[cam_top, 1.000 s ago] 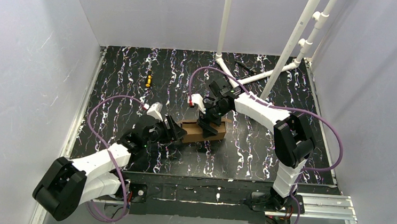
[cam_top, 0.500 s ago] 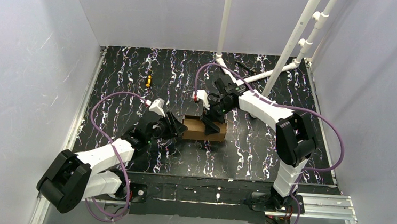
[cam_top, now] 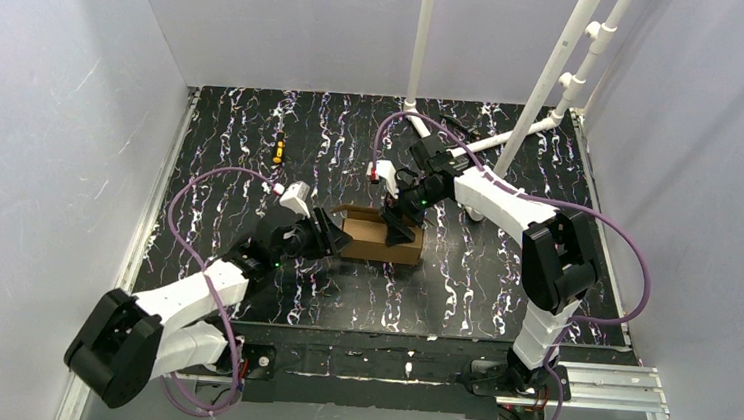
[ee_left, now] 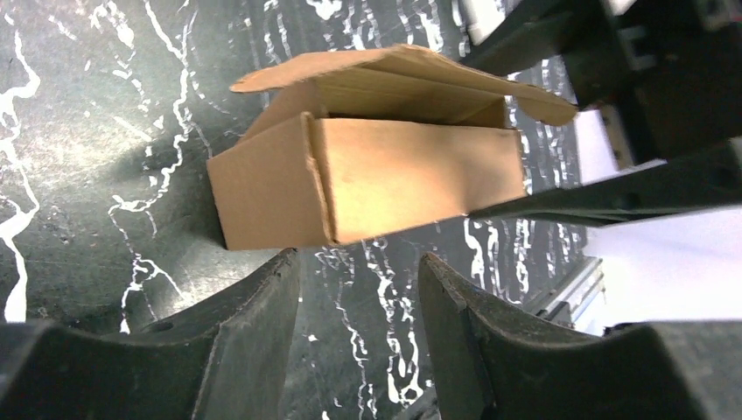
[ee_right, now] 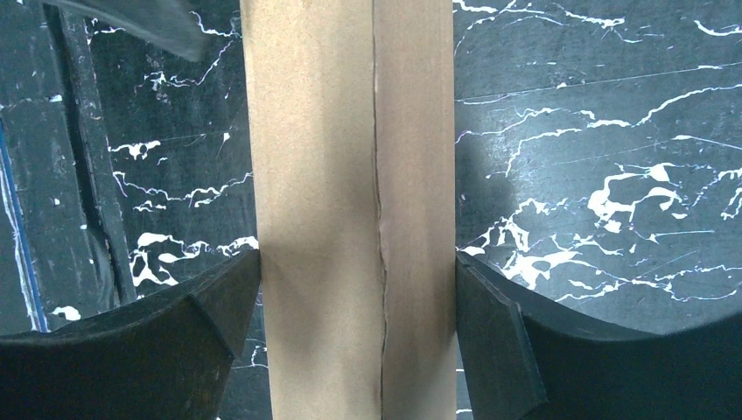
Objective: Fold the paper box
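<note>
resting near the middle of the black white-veined table (cam_top: 463,277), the small brown cardboard paper box (cam_top: 365,244) has its top flap a little raised. the right gripper (cam_top: 398,232) straddles it from above, both fingers pressing its long sides. the left gripper (cam_top: 334,239) is just beside the end nearer the left arm, jaws half apart, holding nothing.

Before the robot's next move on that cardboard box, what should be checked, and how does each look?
1. Right gripper straddles the paper box, fingers against both long sides: ok.
2. Left gripper open, empty, short of the box's end: ok.
3. Lid flap closed: not ok, it stands ajar.
4. Box resting flat on the table: ok.
5. Grip firm enough: cannot tell.
</note>
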Robot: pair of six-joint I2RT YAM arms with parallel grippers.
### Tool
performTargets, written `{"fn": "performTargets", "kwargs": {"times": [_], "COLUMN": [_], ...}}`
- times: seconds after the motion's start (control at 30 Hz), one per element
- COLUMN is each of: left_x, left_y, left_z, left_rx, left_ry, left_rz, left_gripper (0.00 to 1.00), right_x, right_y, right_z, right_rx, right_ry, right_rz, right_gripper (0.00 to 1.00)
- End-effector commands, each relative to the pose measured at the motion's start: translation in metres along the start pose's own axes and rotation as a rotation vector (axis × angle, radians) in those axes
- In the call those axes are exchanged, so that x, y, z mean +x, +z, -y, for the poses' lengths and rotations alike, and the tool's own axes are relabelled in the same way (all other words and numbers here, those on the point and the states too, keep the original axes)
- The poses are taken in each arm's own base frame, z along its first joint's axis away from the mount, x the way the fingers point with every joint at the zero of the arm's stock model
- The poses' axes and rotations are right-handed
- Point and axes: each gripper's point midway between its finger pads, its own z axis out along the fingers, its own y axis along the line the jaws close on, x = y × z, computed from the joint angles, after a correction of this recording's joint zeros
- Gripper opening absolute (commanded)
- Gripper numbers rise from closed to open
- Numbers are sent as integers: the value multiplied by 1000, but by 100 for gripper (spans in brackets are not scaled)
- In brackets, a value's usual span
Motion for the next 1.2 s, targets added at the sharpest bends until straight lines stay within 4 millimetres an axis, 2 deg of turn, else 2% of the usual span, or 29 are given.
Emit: {"fn": "performTargets", "kwargs": {"times": [0.0,0.1,0.17,0.3,0.43,0.5,0.57,0.63,0.7,0.73,0.83,0.93,1.07,1.17], "left_x": [-13,-20,-29,-59,-85,-94,-99,-95,-83,-73,-44,-26,-15,-11], "left_y": [-23,-37,-45,-57,-57,-53,-49,-44,-39,-38,-37,-39,-33,-19], "left_z": [13,6,-6,-28,-21,-17,-11,-9,-12,-14,-10,-6,1,2], "left_rx": [64,49,3,-51,-27,-23,-10,2,2,2,33,63,94,82], "left_ry": [16,-5,-34,-140,-191,-209,-226,-255,-333,-376,-406,-330,-233,-189], "left_rz": [36,76,117,200,207,197,178,142,95,63,-21,-60,-123,-167], "left_gripper": [52,60,69,80,79,71,69,61,46,45,44,49,59,60], "right_x": [-27,-24,-23,-17,-10,-8,-9,-13,-17,-19,-19,-19,-21,-23], "right_y": [-18,-17,-17,-16,-10,-8,-8,-10,-13,-13,-12,-11,-11,-12], "right_z": [2,1,0,-4,-11,-11,-11,-11,-10,-9,-4,-2,-4,-4], "right_rx": [62,65,65,68,75,85,87,91,96,100,115,116,107,103], "right_ry": [-58,-61,-69,-87,-118,-128,-132,-138,-146,-146,-132,-123,-115,-113], "right_rz": [73,75,73,74,65,57,56,61,67,70,62,57,63,65], "right_gripper": [85,85,85,84,83,83,82,83,85,85,84,81,78,77]}}
